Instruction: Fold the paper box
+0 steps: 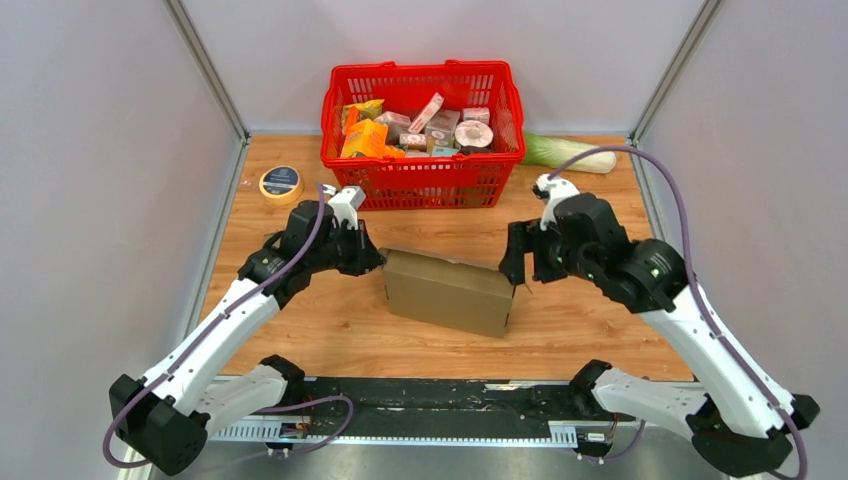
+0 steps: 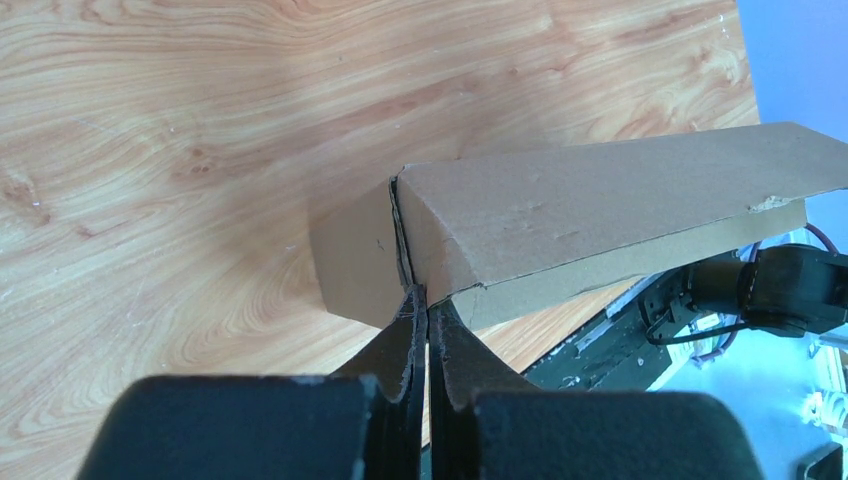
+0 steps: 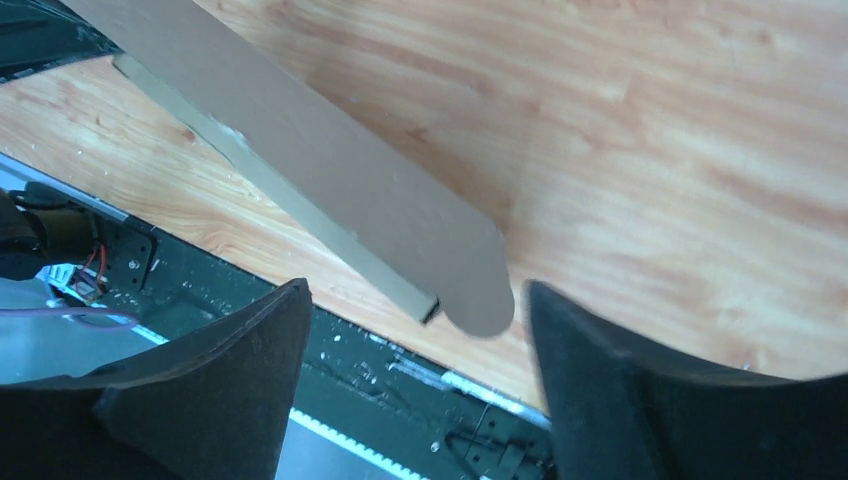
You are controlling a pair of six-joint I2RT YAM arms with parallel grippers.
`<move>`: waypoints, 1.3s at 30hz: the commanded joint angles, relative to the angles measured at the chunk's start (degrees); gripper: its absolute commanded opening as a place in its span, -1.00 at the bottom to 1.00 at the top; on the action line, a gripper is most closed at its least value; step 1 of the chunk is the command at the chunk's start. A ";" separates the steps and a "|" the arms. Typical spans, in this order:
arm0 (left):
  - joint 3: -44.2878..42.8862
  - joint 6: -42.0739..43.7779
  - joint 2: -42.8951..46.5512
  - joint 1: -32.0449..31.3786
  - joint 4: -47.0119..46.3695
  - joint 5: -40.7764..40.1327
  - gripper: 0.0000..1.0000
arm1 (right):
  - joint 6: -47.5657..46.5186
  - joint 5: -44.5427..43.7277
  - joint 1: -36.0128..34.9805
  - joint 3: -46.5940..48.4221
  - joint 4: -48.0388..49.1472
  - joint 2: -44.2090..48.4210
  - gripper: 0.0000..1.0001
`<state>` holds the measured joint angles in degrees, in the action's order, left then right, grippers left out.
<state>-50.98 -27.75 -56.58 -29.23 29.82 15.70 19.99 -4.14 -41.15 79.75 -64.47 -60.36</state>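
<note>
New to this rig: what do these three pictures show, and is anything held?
Two robot arms are bolted at the near edge of a wooden table. The wide picture looks down from above and behind them; the other two come from cameras on each wrist. A brown paper box lies between the arms, with a red basket of groceries, a tape roll and a green vegetable behind. The left end effector is shut, tips at the box's end. The right end effector is open at the box's other end, holding nothing.
</note>
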 commanded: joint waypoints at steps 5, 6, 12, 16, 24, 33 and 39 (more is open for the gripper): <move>-3.07 1.82 -1.43 -0.21 5.51 0.29 -1.00 | 2.17 6.16 0.28 -12.15 5.39 7.62 0.31; -3.25 1.99 -1.43 -0.21 5.51 0.29 -1.00 | 1.46 5.55 0.28 -12.77 6.27 7.62 0.32; -3.42 1.99 -0.82 -0.21 6.47 -0.06 -1.00 | -0.30 -4.53 0.19 -14.44 6.82 3.93 0.04; -3.95 2.35 -0.82 -0.21 7.26 0.20 -1.00 | 0.75 -4.30 0.10 -13.65 6.28 4.81 -0.05; -4.04 1.91 -0.82 -0.21 7.09 0.55 -1.00 | 3.92 -4.12 0.19 -12.68 1.54 7.71 -0.21; -3.95 1.47 -0.11 -0.21 7.62 0.64 -1.00 | 6.29 -2.98 0.19 -11.90 0.05 7.54 -0.53; -3.51 0.68 -0.11 -0.30 6.65 1.43 -1.00 | 9.27 -1.13 0.19 -9.70 -0.31 5.96 -0.85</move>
<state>-53.71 -26.79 -57.08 -29.50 34.52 17.30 26.26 -5.69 -40.95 66.46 -64.16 -54.08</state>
